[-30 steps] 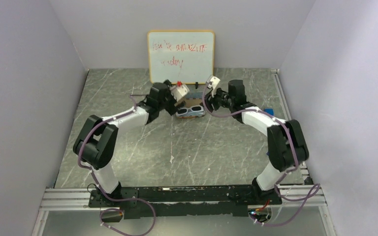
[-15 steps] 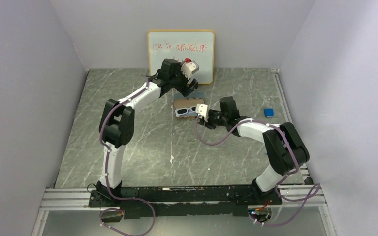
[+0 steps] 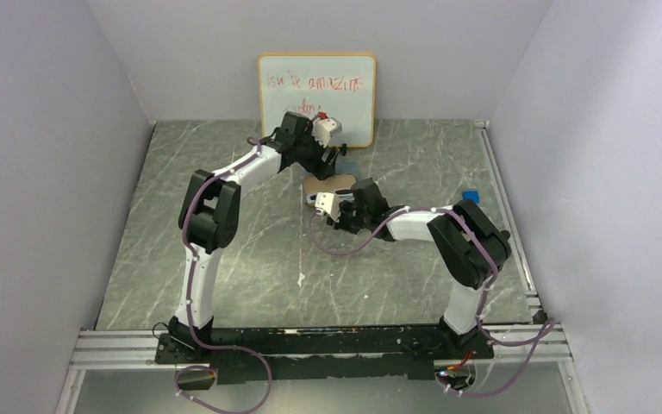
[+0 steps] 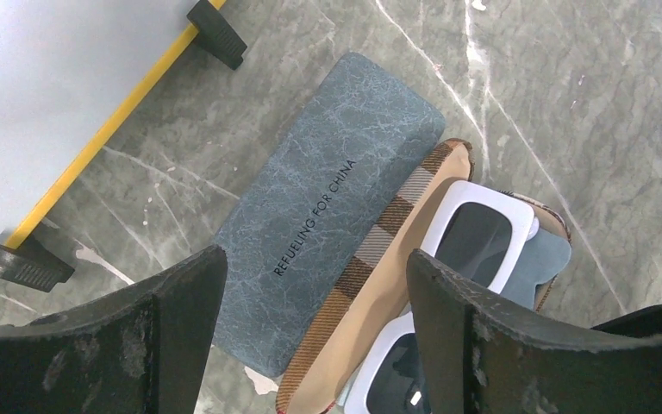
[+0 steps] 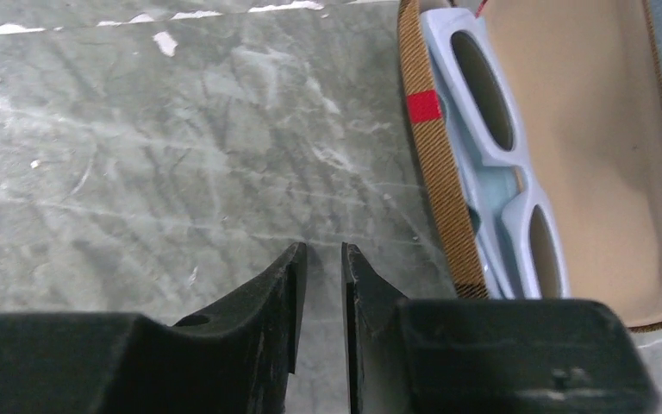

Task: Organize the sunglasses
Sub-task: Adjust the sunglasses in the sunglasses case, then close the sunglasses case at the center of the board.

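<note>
A pair of sunglasses [image 4: 474,237] with a chunky white frame and dark lenses [image 5: 491,147] lies in an open plaid case [image 5: 435,147], on a light-blue cloth [image 4: 547,259]. A shut grey-blue case [image 4: 327,207] lies right beside the plaid one. My left gripper [image 4: 310,289] hovers above both cases, open and holding nothing. My right gripper [image 5: 321,250] is low over the table, just in front of the plaid case's front rim. Only a narrow gap shows between its fingers, with nothing in it. From above, the plaid case [image 3: 334,184] sits between both grippers.
A whiteboard [image 3: 316,99] on black feet [image 4: 215,33] leans on the back wall just behind the cases. A small blue object [image 3: 471,196] lies at the far right of the marble table [image 3: 224,259]. Grey walls close in both sides.
My right gripper came down in front of the plaid case and its fingers narrowed. My left gripper rose to the back near the whiteboard, then settled lower over the cases.
</note>
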Action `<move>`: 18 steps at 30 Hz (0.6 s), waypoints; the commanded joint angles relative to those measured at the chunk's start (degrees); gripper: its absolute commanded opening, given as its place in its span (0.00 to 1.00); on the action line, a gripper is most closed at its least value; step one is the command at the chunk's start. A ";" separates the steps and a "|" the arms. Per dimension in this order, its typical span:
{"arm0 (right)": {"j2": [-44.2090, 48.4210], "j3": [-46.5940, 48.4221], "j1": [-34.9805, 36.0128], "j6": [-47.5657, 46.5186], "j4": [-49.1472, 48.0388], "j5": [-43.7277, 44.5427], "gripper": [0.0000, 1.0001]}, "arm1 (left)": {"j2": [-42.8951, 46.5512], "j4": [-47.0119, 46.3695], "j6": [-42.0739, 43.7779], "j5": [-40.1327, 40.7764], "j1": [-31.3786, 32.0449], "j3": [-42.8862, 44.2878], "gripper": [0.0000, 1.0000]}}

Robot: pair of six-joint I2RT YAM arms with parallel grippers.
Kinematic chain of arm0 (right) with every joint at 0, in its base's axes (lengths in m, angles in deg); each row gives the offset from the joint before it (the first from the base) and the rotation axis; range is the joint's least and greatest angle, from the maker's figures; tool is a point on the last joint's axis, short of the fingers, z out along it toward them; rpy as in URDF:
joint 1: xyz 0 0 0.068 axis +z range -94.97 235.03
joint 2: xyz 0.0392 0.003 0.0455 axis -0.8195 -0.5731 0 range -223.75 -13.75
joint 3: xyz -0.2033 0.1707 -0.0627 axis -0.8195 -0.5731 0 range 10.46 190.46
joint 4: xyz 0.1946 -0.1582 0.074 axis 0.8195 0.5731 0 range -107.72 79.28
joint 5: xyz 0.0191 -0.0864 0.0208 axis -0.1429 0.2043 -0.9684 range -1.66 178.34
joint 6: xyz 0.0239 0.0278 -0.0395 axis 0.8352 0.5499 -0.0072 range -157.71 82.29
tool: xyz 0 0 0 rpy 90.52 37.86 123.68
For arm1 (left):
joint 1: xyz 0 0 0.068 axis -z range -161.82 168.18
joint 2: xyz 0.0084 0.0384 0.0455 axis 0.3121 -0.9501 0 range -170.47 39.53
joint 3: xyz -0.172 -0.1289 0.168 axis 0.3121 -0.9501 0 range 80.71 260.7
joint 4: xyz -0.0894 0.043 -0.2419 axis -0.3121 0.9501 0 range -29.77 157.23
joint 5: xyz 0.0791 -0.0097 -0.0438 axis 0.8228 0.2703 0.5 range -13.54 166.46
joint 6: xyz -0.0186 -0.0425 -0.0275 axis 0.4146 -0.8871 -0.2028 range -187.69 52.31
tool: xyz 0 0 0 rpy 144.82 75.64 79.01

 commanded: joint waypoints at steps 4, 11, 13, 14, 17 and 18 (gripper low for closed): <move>-1.60 2.56 1.59 -2.62 -0.75 5.63 0.26 | 1.39 -1.48 -2.90 -1.13 -1.01 1.20 0.84; 7.05 2.52 1.40 -5.18 4.30 0.39 0.33 | 0.80 -0.41 -4.62 -0.36 -3.05 3.41 0.85; 8.35 2.46 1.30 -6.05 4.41 1.00 0.34 | 0.44 0.45 -4.40 -0.78 -3.06 3.60 0.85; 8.07 3.29 1.20 -6.14 5.26 1.32 0.34 | 0.28 0.78 -4.31 -1.00 -3.06 3.63 0.84; 5.80 4.95 0.67 -5.08 7.94 1.28 0.34 | 0.30 0.99 -4.24 -0.87 -3.06 2.73 0.85; 5.13 4.85 0.62 -4.67 7.79 1.13 0.34 | 0.43 0.74 -4.28 -0.82 -3.06 2.18 0.84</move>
